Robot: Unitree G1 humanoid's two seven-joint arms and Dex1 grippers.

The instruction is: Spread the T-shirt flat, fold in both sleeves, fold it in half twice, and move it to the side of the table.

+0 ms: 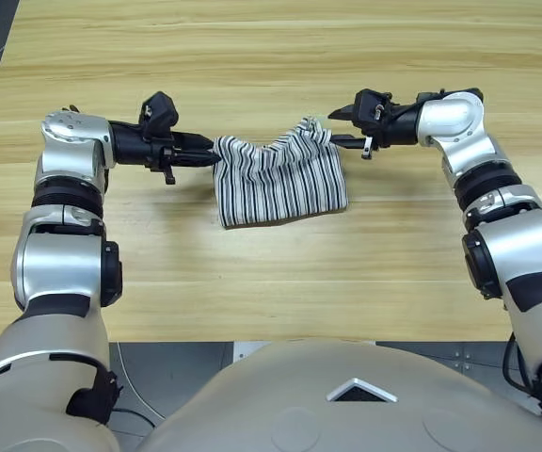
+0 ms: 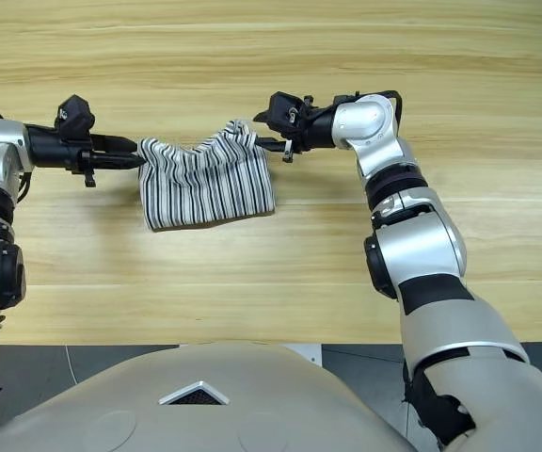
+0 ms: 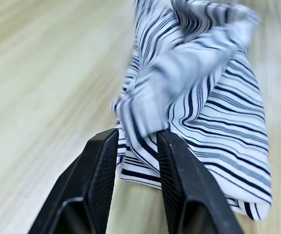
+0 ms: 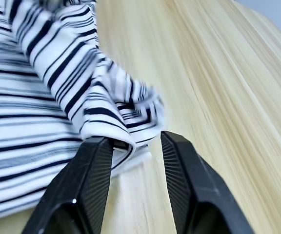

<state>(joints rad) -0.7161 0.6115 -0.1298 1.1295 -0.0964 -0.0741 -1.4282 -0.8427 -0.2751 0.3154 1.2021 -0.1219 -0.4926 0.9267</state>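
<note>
Pinching the T-shirt (image 1: pixel 280 184), left claw (image 1: pixel 215 156); right claw (image 1: pixel 337 141) parted, touching it.

I am receiving bright, even overhead light on the table (image 1: pixel 271 56) in both eye views, with only soft, faint shadows falling along the near edge of the T-shirt (image 1: pixel 280 184). In the wrist views, the cloth's far folds and the wood grain are blurring out of focus.
</note>
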